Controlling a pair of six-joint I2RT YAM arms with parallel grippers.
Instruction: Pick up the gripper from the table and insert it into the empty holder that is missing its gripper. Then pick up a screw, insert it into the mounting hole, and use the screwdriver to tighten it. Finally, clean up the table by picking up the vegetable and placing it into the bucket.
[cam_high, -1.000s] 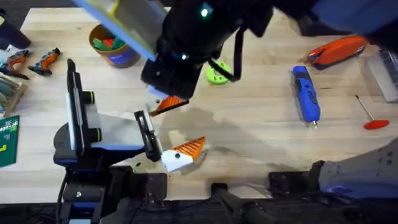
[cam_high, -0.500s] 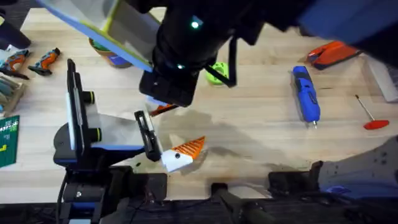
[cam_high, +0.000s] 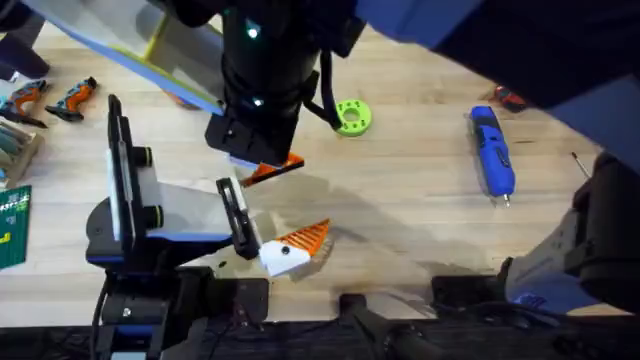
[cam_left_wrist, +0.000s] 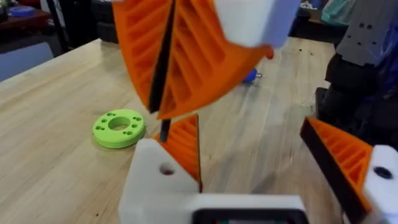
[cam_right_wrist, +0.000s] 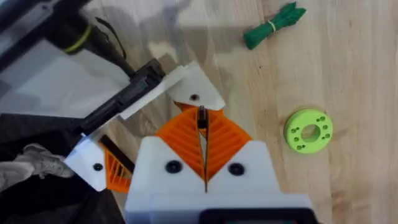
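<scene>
My right gripper (cam_right_wrist: 204, 144) is shut on a small dark screw, which shows between the tips of the ribbed pads. The gripper, a small orange wedge, sits in the white holder (cam_right_wrist: 198, 86) at the left arm's tip, just behind its screw hole (cam_left_wrist: 166, 168). My left gripper (cam_high: 265, 225) stands open, and its other finger (cam_left_wrist: 348, 158) carries its own orange wedge. The blue screwdriver (cam_high: 492, 152) lies on the table at the right. The dark green vegetable (cam_right_wrist: 273, 25) lies beyond the holder. In the overhead view the right arm hides the bucket.
A lime-green disc (cam_high: 352, 116) lies on the table just right of the right arm. A thin red-handled tool (cam_high: 582, 165) peeks out at the far right. Small orange-and-black tools (cam_high: 50, 98) lie at the left edge.
The right arm has swung leftward over the table, uncovering the lime disc. Its fingertips with the screw stay by the holder. The left arm has not moved.
</scene>
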